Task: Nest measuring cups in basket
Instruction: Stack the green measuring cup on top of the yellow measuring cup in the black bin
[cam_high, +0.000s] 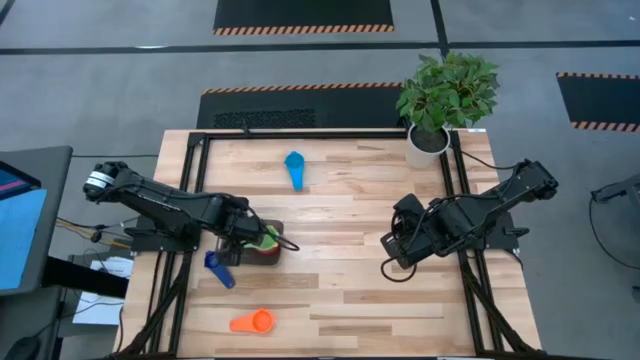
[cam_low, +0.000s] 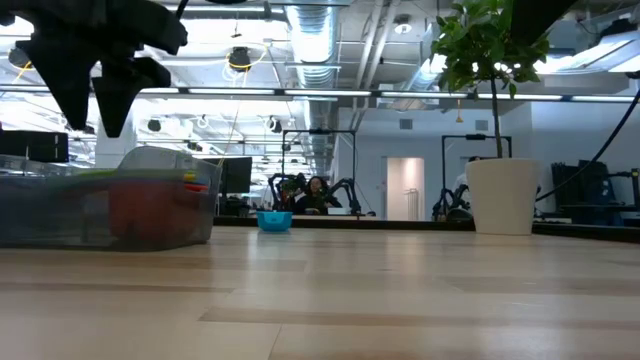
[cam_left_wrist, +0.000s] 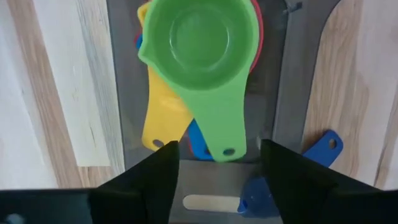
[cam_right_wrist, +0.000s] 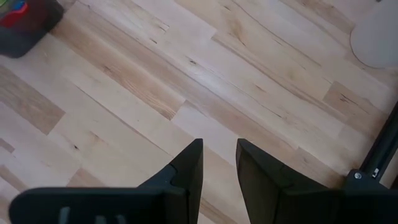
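The dark grey basket (cam_high: 270, 250) (cam_low: 60, 215) stands on the table's left half. Inside it the green cup (cam_left_wrist: 202, 46) sits nested on top of the yellow cup (cam_left_wrist: 158, 112), with blue (cam_left_wrist: 196, 140) and red (cam_left_wrist: 257, 37) edges showing beneath. My left gripper (cam_left_wrist: 221, 165) (cam_high: 243, 232) (cam_low: 100, 85) hovers open above the basket, over the cups' handle ends. The dark blue cup (cam_high: 218, 268) (cam_left_wrist: 323, 146) lies on the table just outside the basket. Elsewhere on the wood lie the orange cup (cam_high: 252, 321) and the light blue cup (cam_high: 294, 168) (cam_low: 273, 220). My right gripper (cam_right_wrist: 217, 152) (cam_high: 393, 252) waits over bare wood at the right, its fingers a narrow gap apart.
A white plant pot (cam_high: 428, 142) (cam_low: 505, 195) with a green plant stands at the far right corner. Black frame rails (cam_high: 300, 132) run along the table's far, left and right sides. Bare wood (cam_high: 340, 270) lies between the two arms.
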